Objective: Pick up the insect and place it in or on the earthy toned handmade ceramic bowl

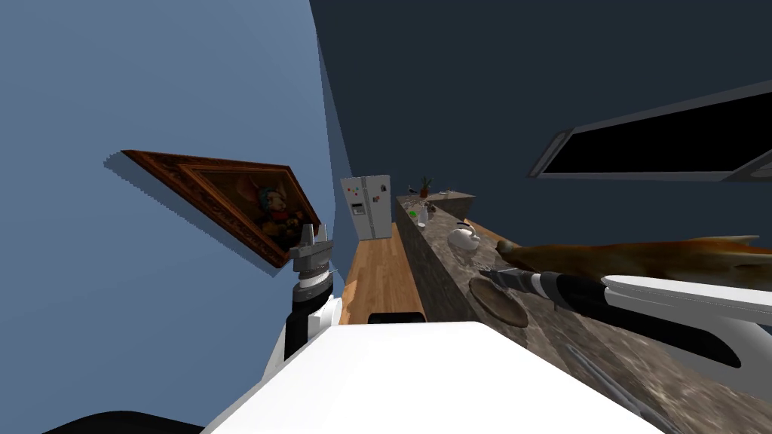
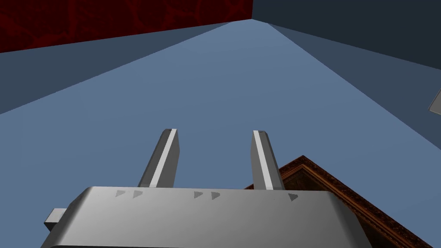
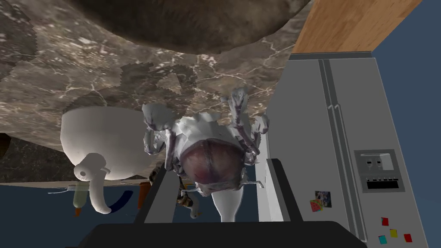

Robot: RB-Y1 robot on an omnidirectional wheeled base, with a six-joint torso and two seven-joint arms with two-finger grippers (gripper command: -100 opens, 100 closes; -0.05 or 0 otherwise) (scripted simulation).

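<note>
no legible txt, labels, nos.

right pincer [image 3: 219, 165]: white teapot [image 3: 107, 142] close beside, bowl [image 3: 194, 21] open below | left pincer [image 2: 215, 133]: free air

The light is even and soft, with no lamp in sight and no glare. In the head view the wide lens rolls the scene, splaying the bright blue wall [image 1: 151, 90] and a far dimmer dark wall [image 1: 467, 75] toward the corners. The counter [image 1: 441, 275] stretches and smears toward its near end. The picture frame [image 1: 226, 203] throws a thin, stair-stepped shadow along its lower edge. In the right wrist view, jagged blocky shadows lie on the counter beside the white teapot [image 3: 107, 137], the brightest thing there. The insect [image 3: 209, 159] is pale with a dull maroon back, and the bowl [image 3: 194, 26] is shaded.
</note>
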